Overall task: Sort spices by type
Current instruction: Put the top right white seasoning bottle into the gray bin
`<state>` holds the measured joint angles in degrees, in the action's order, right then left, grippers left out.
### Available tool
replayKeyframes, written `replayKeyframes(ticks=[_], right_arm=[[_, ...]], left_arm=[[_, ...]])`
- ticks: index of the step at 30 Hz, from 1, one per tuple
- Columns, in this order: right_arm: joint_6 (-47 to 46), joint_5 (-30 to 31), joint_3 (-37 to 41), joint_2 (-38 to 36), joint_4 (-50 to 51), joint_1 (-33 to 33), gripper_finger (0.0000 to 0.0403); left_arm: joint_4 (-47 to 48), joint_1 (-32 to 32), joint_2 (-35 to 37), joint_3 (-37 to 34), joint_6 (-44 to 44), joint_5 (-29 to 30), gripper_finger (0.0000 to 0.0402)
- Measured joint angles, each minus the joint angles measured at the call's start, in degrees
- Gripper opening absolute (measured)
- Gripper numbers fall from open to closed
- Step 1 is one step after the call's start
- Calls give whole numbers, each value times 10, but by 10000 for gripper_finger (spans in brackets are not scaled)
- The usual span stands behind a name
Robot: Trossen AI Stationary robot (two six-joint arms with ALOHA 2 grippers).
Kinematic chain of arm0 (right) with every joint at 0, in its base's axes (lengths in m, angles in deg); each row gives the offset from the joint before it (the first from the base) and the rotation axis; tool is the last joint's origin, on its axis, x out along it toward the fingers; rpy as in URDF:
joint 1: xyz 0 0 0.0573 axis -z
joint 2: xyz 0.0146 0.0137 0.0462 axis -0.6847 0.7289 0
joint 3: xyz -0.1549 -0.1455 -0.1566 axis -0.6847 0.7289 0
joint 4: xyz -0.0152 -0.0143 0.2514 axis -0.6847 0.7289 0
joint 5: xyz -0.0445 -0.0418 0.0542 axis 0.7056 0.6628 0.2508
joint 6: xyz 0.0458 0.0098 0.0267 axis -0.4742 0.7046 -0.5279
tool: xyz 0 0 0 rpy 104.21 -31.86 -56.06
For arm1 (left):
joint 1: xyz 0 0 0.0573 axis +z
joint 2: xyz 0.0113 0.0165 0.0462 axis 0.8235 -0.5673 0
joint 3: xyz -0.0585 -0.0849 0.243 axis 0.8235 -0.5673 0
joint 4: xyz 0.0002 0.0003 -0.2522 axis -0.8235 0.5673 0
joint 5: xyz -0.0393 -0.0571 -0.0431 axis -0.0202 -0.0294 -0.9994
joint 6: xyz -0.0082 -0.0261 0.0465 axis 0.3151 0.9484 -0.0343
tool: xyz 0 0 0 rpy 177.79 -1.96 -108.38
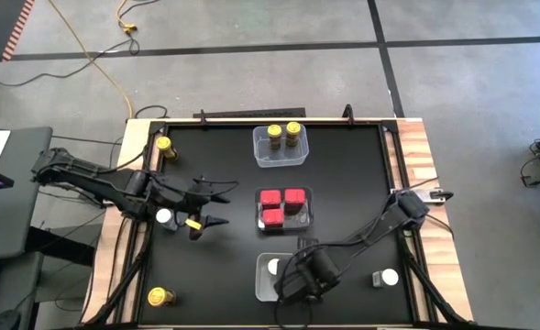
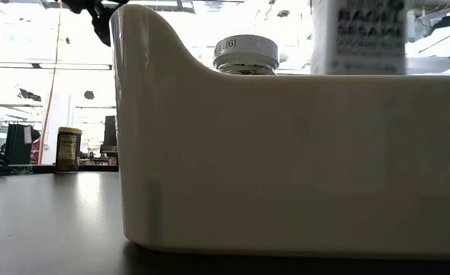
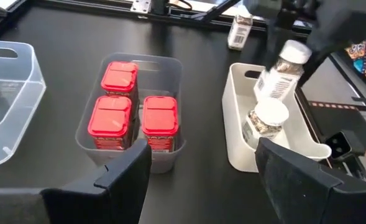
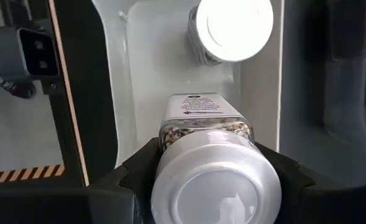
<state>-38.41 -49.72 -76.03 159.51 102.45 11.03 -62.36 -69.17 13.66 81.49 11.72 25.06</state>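
Observation:
My right gripper [image 1: 311,275] hangs over the white tub [image 1: 264,286] at the table's near edge, shut on a white-capped spice jar [image 4: 201,121]. One white-capped jar [image 3: 266,121] stands inside that tub. My left gripper [image 3: 201,174] hovers open and empty left of the clear tub [image 1: 306,218], which holds three red tins [image 1: 283,207]. The far clear tub [image 1: 260,158] holds two yellow-capped jars [image 1: 282,136]. Loose spices stand on the table: two yellow-capped jars [image 1: 164,145] [image 1: 159,296] and two white-capped jars [image 1: 164,217]. My right gripper pinches the jar's upper end, at its white cap [image 4: 215,186], between its two fingers [image 4: 139,171], one on either side. The fingers come from above, pointing down. The jar hangs below them, slightly tilted [image 3: 281,73], beside the jar inside the tub.
One loose white-capped jar [image 1: 385,277] stands on the table right of the white tub. The table has wooden side rails [image 1: 416,156]. In the low view the white tub's wall [image 2: 286,168] fills most of the picture. Open black table lies between the tubs and both side edges.

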Motion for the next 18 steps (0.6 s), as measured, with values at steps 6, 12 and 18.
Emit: replayKeyframes(ticks=[6, 12, 18], right_arm=[[-1, 9, 0, 28, 0, 10, 223], [-1, 10, 0, 56, -13, 20, 223], [1, 19, 0, 54, -38, 21, 223]], left_arm=[[0, -6, 0, 0, 8, 0, 277], [1, -6, 0, 0, 15, -1, 277], [2, -6, 0, 0, 8, 0, 277]])
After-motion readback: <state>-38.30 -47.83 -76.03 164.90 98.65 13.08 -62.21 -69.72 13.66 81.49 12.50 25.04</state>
